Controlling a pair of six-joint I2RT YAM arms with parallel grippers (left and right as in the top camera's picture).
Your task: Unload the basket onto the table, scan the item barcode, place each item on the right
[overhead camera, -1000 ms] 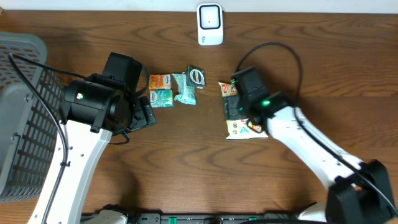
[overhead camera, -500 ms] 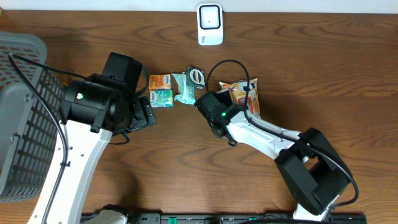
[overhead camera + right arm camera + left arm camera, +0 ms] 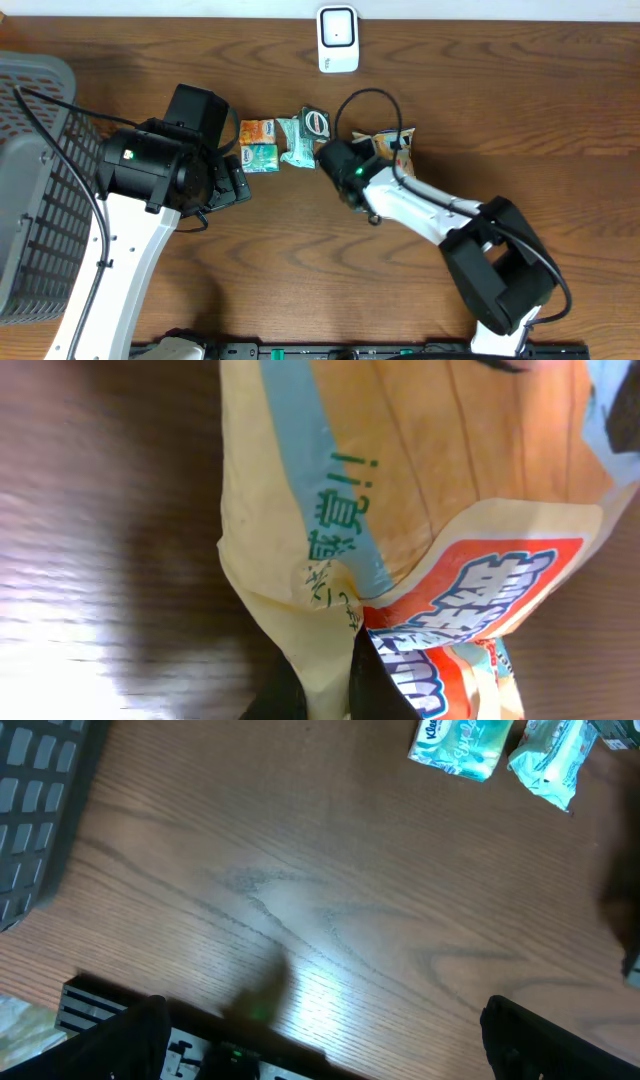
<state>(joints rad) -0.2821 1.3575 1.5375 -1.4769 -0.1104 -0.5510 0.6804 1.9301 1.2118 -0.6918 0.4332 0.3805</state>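
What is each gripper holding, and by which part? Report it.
The right gripper pinches the snack bag by its crumpled cream edge. The left gripper is open and holds nothing.

Two robot arms showing: left arm (image 3: pixel 140 165), right arm (image 3: pixel 420 205). One wooden table (image 3: pixel 560 90) lying under everything. One grey basket (image 3: pixel 30 180) showing. One white scanner (image 3: pixel 338 40) standing on table. Four small packs lying in bunch — one orange pack (image 3: pixel 258 131), one blue-green tissue pack (image 3: pixel 260 156), one pale green pack (image 3: pixel 296 142), one dark pack (image 3: pixel 316 121) with round mark, too small for telling more. One big snack bag (image 3: pixel 385 143) showing as well, orange and cream. Left wrist view catching just three of those small packs.
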